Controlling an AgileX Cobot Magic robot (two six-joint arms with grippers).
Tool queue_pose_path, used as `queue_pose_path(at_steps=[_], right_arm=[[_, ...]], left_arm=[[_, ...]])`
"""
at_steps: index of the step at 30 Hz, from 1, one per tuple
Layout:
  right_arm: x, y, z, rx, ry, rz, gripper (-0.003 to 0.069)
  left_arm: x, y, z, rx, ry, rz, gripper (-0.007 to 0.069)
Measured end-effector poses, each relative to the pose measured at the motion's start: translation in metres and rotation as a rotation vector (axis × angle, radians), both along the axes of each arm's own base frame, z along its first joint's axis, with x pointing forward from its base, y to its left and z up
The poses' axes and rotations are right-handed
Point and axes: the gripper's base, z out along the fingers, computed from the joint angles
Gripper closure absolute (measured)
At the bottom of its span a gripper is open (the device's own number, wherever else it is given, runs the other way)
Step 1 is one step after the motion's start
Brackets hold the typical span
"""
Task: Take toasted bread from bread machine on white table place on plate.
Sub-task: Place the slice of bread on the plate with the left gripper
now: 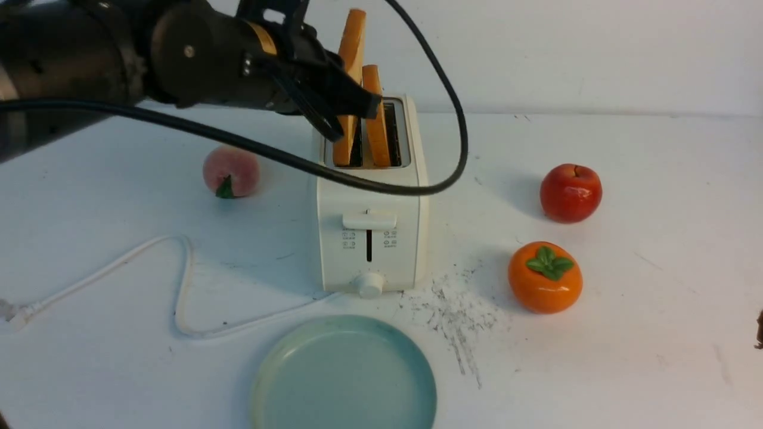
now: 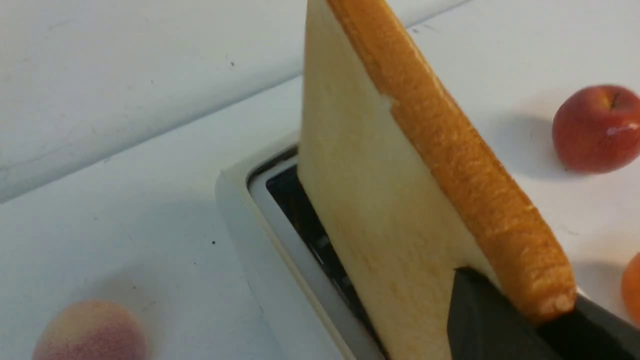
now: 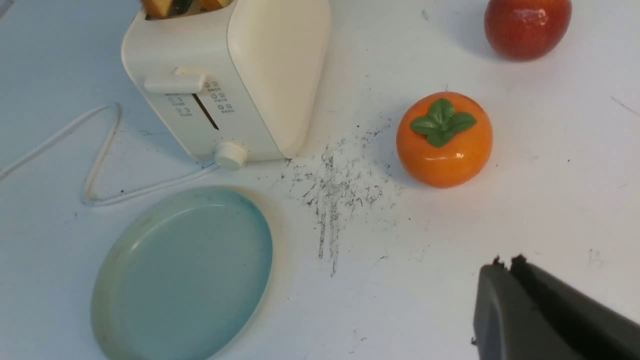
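Observation:
The cream-white bread machine point(image 1: 369, 238) stands mid-table with two slices of toasted bread in its slots. My left gripper point(image 1: 353, 122) is shut on the left slice point(image 1: 353, 36), which stands higher than the right slice point(image 1: 377, 128), its lower end still in the slot. In the left wrist view the dark fingers point(image 2: 480, 325) clamp that slice point(image 2: 380, 200) at its crust corner above the slot point(image 2: 285, 200). The empty blue-green plate point(image 1: 346, 375) lies in front of the toaster. My right gripper point(image 3: 505, 262) is shut and empty, over bare table at the right.
On the white table point(image 1: 656, 328) a peach point(image 1: 231, 171) lies left of the toaster, a red apple point(image 1: 570, 192) and an orange persimmon point(image 1: 545, 277) right of it. The white cord point(image 1: 179, 286) loops at the front left. Dark scratches point(image 1: 453, 310) mark the table beside the plate.

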Motion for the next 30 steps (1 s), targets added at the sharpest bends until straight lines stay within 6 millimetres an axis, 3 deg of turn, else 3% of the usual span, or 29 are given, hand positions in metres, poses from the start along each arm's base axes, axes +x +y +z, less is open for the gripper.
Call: queue_pose_path(at_steps=[2, 6, 7, 11, 13, 15, 19, 20, 25, 30], right_arm=[[0.0, 0.0, 0.0, 0.001, 0.0, 0.0, 0.0644], [0.0, 0.0, 0.0, 0.004, 0.001, 0.001, 0.0641], [0.0, 0.0, 0.0, 0.007, 0.001, 0.001, 0.064], [0.0, 0.001, 0.0, 0.011, 0.002, 0.001, 0.064], [0.0, 0.001, 0.0, 0.011, 0.002, 0.001, 0.064], [0.0, 0.001, 0.0, 0.016, 0.003, 0.002, 0.064], [0.0, 0.002, 0.001, 0.032, 0.005, 0.004, 0.0636], [0.0, 0.002, 0.001, 0.032, 0.005, 0.004, 0.0636], [-0.001, 0.002, 0.0, 0.037, 0.01, 0.007, 0.0634], [-0.002, 0.003, -0.002, 0.033, 0.039, 0.02, 0.0631]], left_arm=[[-0.021, 0.01, 0.03, -0.055, -0.046, 0.01, 0.0576], [-0.05, 0.023, 0.061, -0.114, -0.069, 0.021, 0.0576], [-0.066, 0.031, 0.074, -0.132, -0.059, 0.024, 0.0576], [-0.105, 0.047, 0.086, -0.108, 0.054, 0.015, 0.0576], [-0.114, 0.049, 0.084, -0.085, 0.118, 0.008, 0.0576], [-0.13, 0.054, 0.074, 0.0, 0.283, -0.015, 0.0576], [-0.144, 0.055, 0.047, 0.103, 0.522, -0.066, 0.0576], [-0.144, 0.055, 0.047, 0.103, 0.521, -0.066, 0.0576], [-0.153, 0.042, -0.001, 0.084, 0.697, -0.217, 0.0576], [-0.157, 0.036, -0.038, 0.067, 0.735, -0.331, 0.0576]])
